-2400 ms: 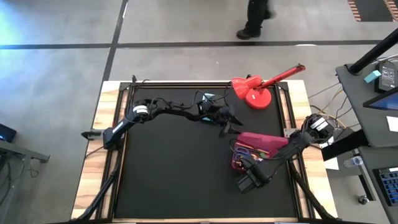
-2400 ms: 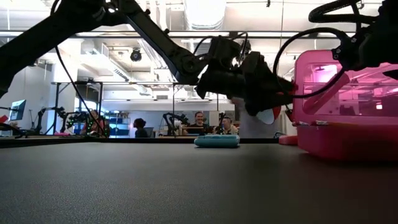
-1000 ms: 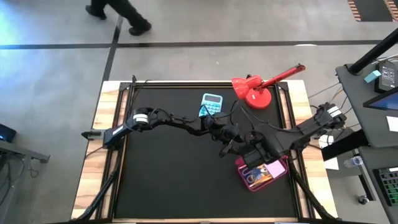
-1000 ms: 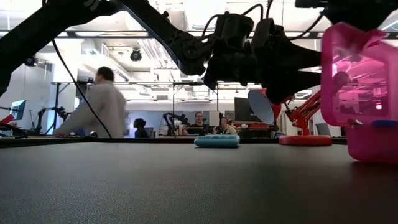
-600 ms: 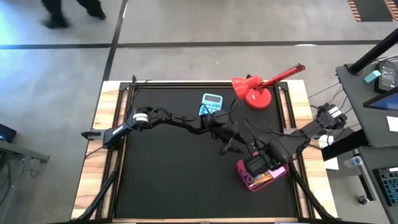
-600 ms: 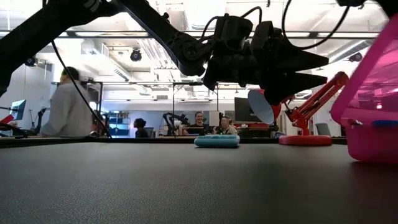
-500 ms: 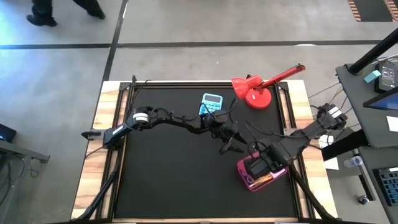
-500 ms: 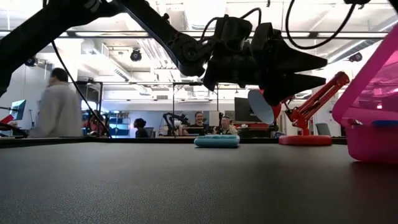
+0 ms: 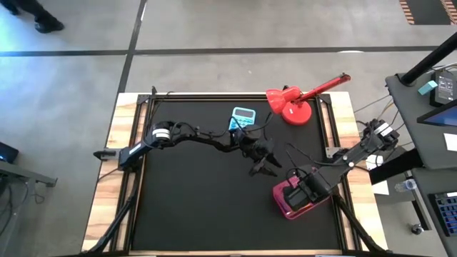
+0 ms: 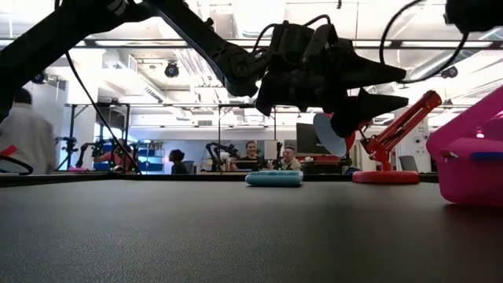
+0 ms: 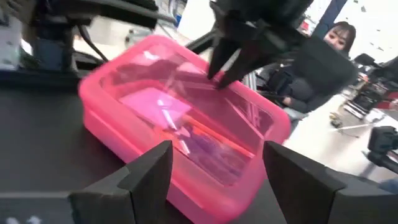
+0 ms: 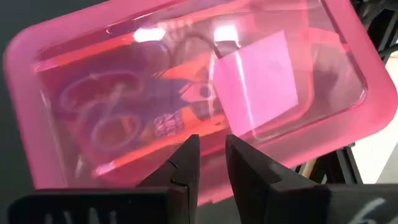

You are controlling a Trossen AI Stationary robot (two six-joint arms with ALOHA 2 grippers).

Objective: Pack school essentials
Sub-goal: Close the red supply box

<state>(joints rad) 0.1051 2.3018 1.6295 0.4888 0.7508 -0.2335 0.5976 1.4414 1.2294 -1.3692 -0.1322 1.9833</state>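
A pink box (image 9: 291,202) sits on the black mat at the near right, its clear pink lid (image 12: 186,74) lying almost flat over it. The blue-handled scissors (image 12: 102,121), orange pencils (image 12: 186,127) and a small square (image 12: 255,81) show through the lid. My right gripper (image 12: 212,163) hangs over the box pointing down, fingers almost together and nothing between them. My left gripper (image 11: 214,171) is open and held level above the table's middle (image 9: 263,161), facing the box. My right gripper's fingertips (image 12: 186,155) stand over the lid's top (image 12: 208,124), coming from above and pointing down. I cannot tell whether they touch the lid.
A light blue calculator (image 9: 243,117) lies at the far middle. A red desk lamp (image 9: 296,104) stands at the far right. People sit and walk in the room beyond the table (image 10: 251,153).
My right gripper has moved toward the near right edge and down, tipping until it points straight down. The box's lid has swung from upright down over the box, which stays in place. My left gripper has rolled a little without changing place.
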